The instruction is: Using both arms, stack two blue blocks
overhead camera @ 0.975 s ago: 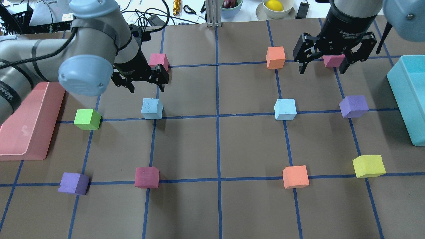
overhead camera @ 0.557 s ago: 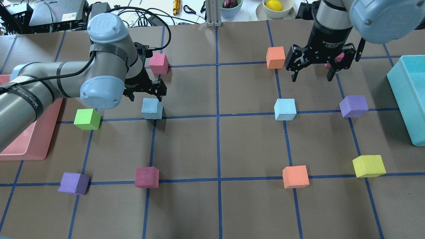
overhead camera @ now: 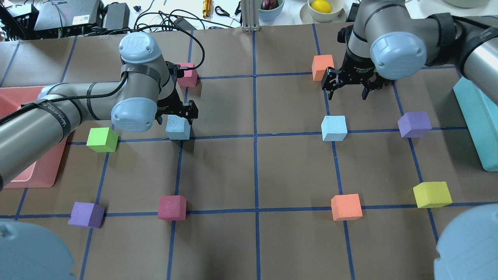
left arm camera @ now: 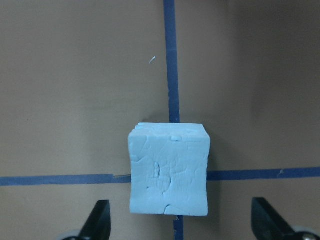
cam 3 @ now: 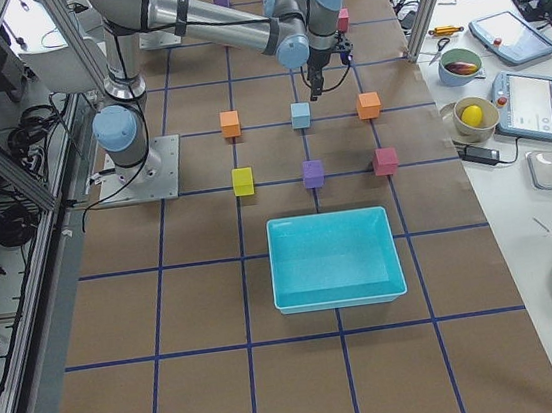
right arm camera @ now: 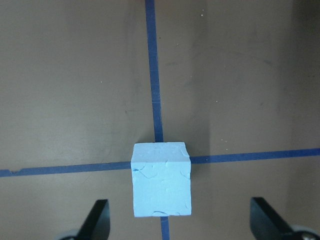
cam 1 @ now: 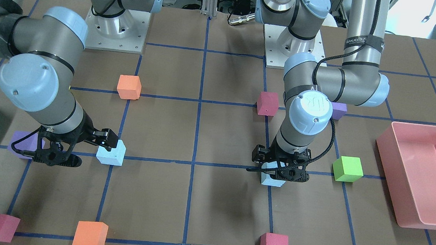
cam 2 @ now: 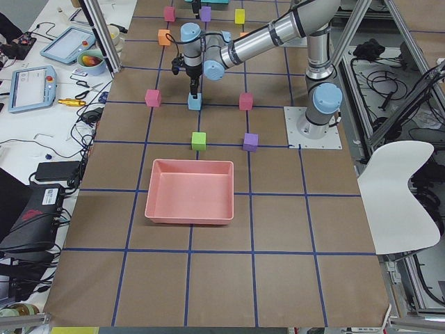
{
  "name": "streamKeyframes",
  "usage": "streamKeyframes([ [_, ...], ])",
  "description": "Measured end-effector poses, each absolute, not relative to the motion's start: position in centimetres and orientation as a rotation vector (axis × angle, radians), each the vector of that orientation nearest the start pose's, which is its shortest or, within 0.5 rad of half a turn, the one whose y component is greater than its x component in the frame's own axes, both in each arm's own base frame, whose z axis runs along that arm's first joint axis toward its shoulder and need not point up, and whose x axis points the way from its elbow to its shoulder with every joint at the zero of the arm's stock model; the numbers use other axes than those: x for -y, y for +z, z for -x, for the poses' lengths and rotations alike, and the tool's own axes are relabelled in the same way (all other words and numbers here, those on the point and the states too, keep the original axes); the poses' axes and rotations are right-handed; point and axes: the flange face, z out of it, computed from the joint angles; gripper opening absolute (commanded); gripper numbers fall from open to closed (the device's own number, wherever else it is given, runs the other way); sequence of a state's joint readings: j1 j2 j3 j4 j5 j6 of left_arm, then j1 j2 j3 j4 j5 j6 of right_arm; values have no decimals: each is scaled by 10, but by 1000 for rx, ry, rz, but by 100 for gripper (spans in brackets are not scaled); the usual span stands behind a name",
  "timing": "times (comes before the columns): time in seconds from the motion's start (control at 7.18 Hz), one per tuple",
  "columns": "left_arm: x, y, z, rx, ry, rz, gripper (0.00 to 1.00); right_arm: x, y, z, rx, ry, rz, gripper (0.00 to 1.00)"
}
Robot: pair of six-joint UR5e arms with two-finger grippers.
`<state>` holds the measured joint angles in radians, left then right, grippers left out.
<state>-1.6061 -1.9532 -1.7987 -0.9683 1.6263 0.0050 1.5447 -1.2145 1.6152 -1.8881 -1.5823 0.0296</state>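
Observation:
Two pale blue blocks sit on the brown table at tape crossings. The left blue block [overhead camera: 178,127] is under my left gripper [overhead camera: 176,115], which is open and hangs low, its fingertips [left arm camera: 100,222] still above the block [left arm camera: 168,170]. In the front view the left gripper [cam 1: 280,168] partly covers this block [cam 1: 273,180]. The right blue block [overhead camera: 334,128] stands free. My right gripper [overhead camera: 347,92] is open and empty, above it and slightly beyond; its wrist view shows the block [right arm camera: 161,179] between the open fingertips [right arm camera: 97,222].
A pink bin [cam 1: 385,151] is at the left end and a teal bin [overhead camera: 474,116] at the right end. Other cubes lie around: green [overhead camera: 102,139], pink [overhead camera: 186,74], orange [overhead camera: 323,67], purple [overhead camera: 414,124], yellow [overhead camera: 432,194], orange [overhead camera: 346,207], magenta [overhead camera: 172,207], purple [overhead camera: 86,214].
My left gripper has come down towards the left blue block. My right gripper has moved left and down towards the right blue block. Both stay open; no block has moved.

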Motion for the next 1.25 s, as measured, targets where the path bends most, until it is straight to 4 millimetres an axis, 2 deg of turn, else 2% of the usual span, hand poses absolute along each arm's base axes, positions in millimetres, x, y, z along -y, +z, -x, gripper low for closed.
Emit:
streamKeyframes([
  [0.56,584,208,148,-3084,-22,-69,100,582,228,-118,-3131,257,-106,100],
  [0.84,584,204,148,-3083,-18,-70,99,578,209,-118,-3126,307,-106,100],
  [0.97,584,202,148,-3083,-14,-68,83,579,203,-118,-3125,319,-106,80],
  [1.11,584,200,148,-3083,-11,-65,73,581,199,-118,-3126,310,-108,56],
  [1.25,584,199,148,-3083,-9,-66,69,583,197,-118,-3127,291,-110,17],
])
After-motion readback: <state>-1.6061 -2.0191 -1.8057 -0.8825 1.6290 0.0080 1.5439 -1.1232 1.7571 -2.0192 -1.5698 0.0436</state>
